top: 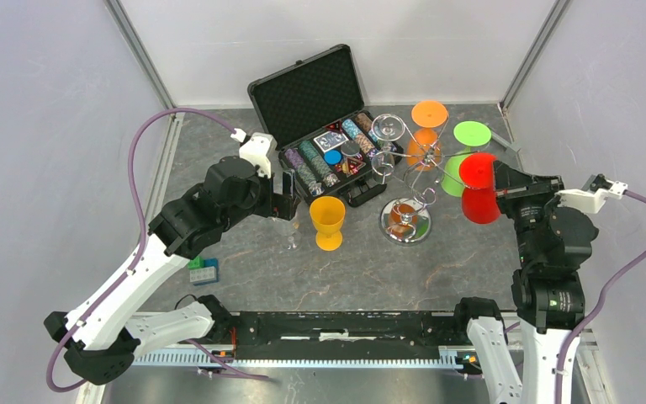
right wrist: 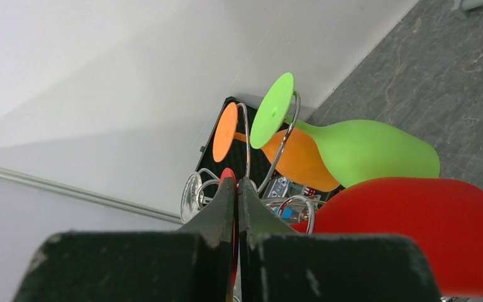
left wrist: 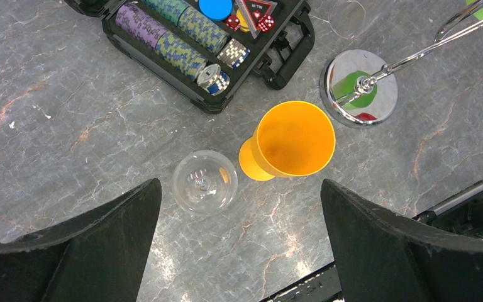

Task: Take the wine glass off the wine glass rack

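Observation:
The chrome wine glass rack (top: 405, 220) stands mid-table on its mirrored disc base (left wrist: 358, 88). An orange wine glass (top: 425, 126), a green one (top: 463, 160) and a clear one (top: 389, 128) hang upside down from its hooks. My right gripper (top: 496, 181) is shut on the foot of a red wine glass (top: 478, 192) at the rack's right side; its red disc (right wrist: 228, 177) shows edge-on at my right gripper (right wrist: 236, 181). Whether it still rests on a hook I cannot tell. My left gripper (left wrist: 239, 189) hangs open above a clear glass (left wrist: 204, 182) and a yellow glass (left wrist: 292, 141), both upright on the table.
An open black chip case (top: 311, 97) with poker chips, cards and dice lies behind the rack. Small blue and green blocks (top: 203, 271) sit near the left arm. Enclosure walls close in at the back and both sides.

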Motion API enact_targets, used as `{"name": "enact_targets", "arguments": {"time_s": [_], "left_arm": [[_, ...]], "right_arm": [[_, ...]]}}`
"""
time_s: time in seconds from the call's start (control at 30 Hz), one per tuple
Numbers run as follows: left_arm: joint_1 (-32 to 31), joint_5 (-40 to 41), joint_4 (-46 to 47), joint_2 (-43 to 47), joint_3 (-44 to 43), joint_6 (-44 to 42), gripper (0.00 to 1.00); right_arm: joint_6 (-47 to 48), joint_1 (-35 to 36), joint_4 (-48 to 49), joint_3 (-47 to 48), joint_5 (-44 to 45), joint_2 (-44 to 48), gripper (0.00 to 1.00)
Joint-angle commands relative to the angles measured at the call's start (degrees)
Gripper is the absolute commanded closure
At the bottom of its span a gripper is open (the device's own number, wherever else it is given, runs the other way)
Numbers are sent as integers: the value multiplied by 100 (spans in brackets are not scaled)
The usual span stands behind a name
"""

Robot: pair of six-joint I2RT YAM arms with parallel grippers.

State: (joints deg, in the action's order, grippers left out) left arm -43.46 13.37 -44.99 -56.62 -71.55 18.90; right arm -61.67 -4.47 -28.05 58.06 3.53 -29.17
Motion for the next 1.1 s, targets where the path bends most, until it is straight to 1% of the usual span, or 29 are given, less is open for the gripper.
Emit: {"name": "enact_targets", "arguments": {"time_s": [0.0, 0.07, 0.1, 0.27, 0.53, 0.8, 1.07], "left_arm": [[22, 18, 222, 109, 18, -151, 0], [15, 26, 227, 121, 18, -143, 0], [22, 26, 228, 118, 10, -141, 0], [22, 34, 229, 117, 1, -149, 0], [22, 52, 228, 109, -19, -150, 0], [26, -48, 357, 130, -6, -149, 0], [22, -141, 556, 305, 77, -170, 0]], "right_arm": [[-81, 8, 31, 255, -280, -3, 100], [-147, 8, 74, 206, -338, -13, 100], [-181, 8, 134, 123, -510, -8, 100], [-415, 8, 625, -300, -867, -54, 100], [-492, 8, 1068, -487, -1074, -295, 100], [-148, 8, 1164, -418, -392, -473, 100], [59, 10, 1175, -322, 602, -409, 100]]}}
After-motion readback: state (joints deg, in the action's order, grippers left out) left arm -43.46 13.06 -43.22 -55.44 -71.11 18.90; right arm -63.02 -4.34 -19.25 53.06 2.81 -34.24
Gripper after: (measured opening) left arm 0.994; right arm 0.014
